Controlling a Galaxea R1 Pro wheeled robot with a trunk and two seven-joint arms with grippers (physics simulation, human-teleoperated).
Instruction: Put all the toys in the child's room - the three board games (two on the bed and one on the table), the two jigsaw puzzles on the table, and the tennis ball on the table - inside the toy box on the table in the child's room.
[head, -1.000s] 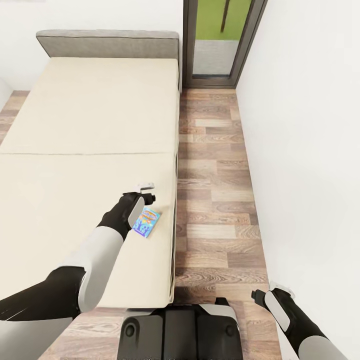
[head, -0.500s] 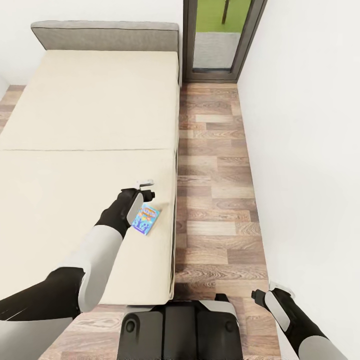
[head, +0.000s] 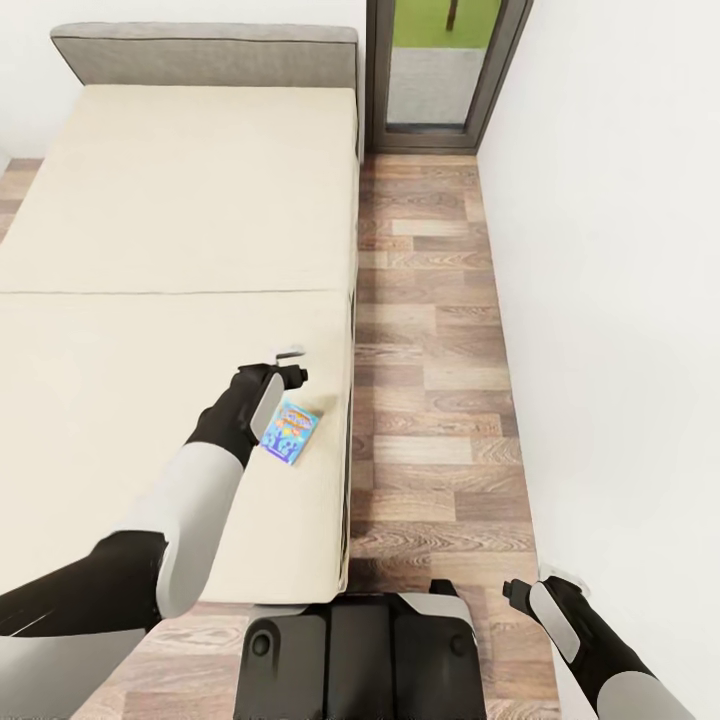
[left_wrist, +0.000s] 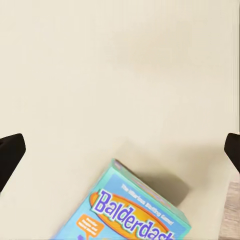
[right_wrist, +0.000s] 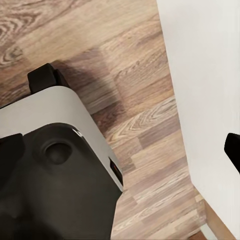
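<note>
One blue board game (head: 290, 432) on bed (head: 150, 250), partly hidden behind left gripper (left_wrist: 120, 145), jaws wide; right gripper (right_wrist: 120, 150) likewise spread.

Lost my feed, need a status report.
Left hand open over blue board game on bed. Right hand open, empty. Nothing in the way.

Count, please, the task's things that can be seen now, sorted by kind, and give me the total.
Board games: 1, the blue Balderdash box lying on the mattress near its right edge, under the left claw
Beds: 1, the beige bed
Total: 2
</note>
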